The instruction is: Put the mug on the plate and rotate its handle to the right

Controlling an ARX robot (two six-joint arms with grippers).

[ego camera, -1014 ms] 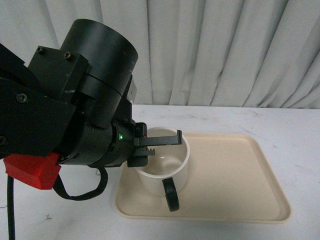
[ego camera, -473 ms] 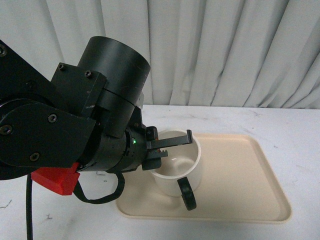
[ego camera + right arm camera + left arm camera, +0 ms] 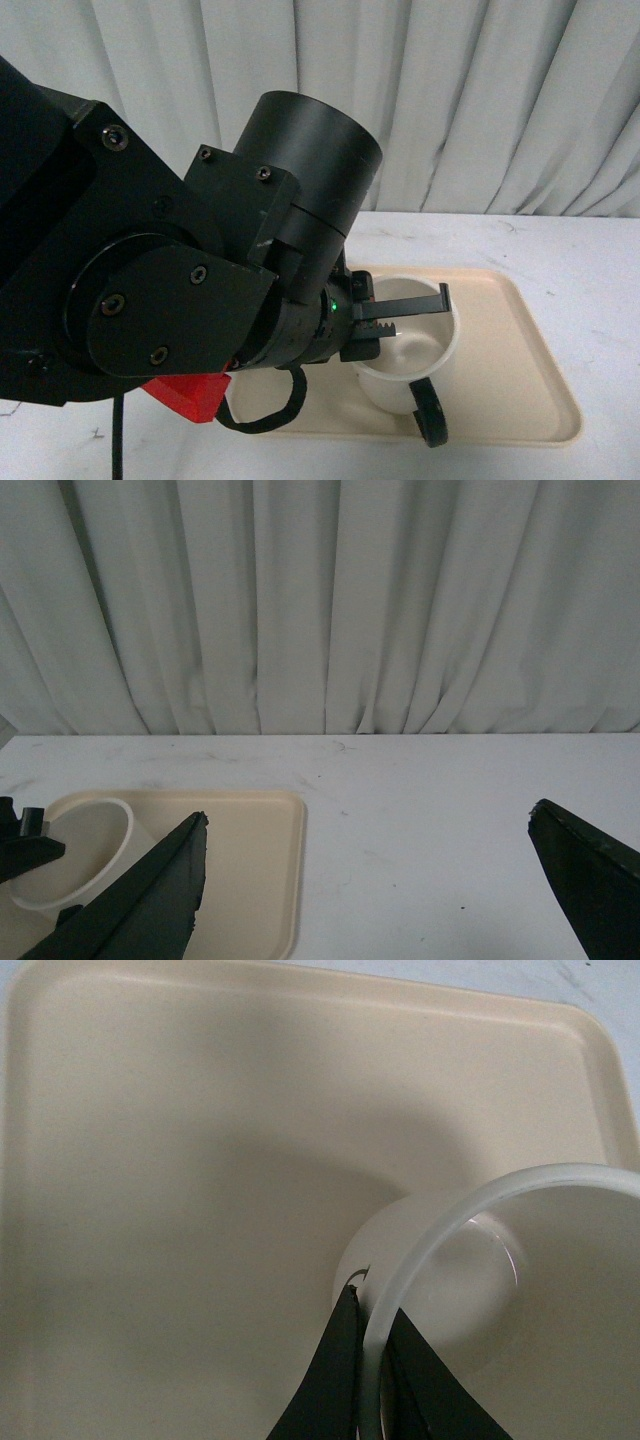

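The cream-white mug (image 3: 412, 352) hangs over the middle of the beige plate (image 3: 535, 395). Its black handle (image 3: 430, 412) points toward the camera, at the plate's near rim. My left gripper (image 3: 400, 318) is shut on the mug's left wall, one finger inside and one outside. In the left wrist view the two black fingertips straddle the rim of the mug (image 3: 560, 1290) at my left gripper (image 3: 370, 1305), with bare plate (image 3: 180, 1160) beneath. Whether the base touches the plate I cannot tell. My right gripper (image 3: 368, 820) is open over the table, off to the right of the plate (image 3: 250, 860) and the mug (image 3: 70, 852).
The white table (image 3: 590, 270) surrounds the plate, and a grey curtain (image 3: 480, 100) hangs behind it. My bulky left arm (image 3: 150, 290), with its red part (image 3: 190, 395) and dangling cable (image 3: 265, 420), blocks the left half of the front view.
My left arm has carried the mug rightward across the plate, from its left part toward the middle. The handle still faces the camera.
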